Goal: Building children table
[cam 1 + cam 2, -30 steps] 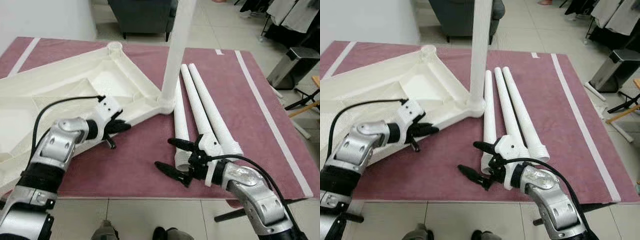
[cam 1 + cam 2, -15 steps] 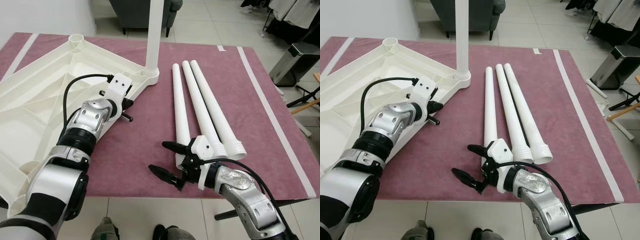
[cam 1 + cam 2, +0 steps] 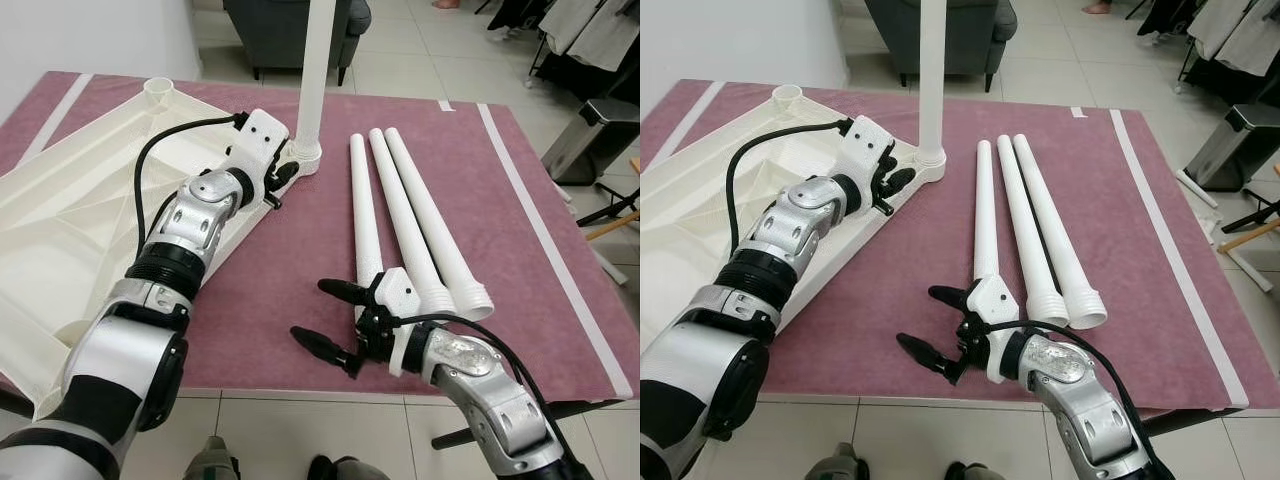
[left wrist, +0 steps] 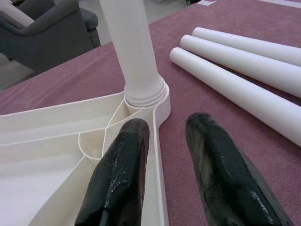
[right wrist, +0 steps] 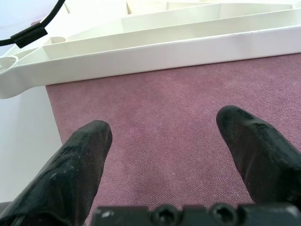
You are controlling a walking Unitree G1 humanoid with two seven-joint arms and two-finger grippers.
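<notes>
With the left claw (image 3: 280,180) slightly open beside the fitted leg (image 3: 318,60), swing the wide-open, empty right claw (image 3: 328,318) toward the loose legs (image 3: 405,215) just beyond it and grasp one near its threaded end.

Head stereo pair looks forward and down from above onto the maroon rug (image 3: 300,260); both eyes share the tabletop (image 3: 80,200), 3 loose legs (image 3: 1025,225) and both arms. Left wrist camera sits close, facing the mounted leg (image 4: 134,56). Right wrist camera sits low over the rug, facing the tabletop's edge.
</notes>
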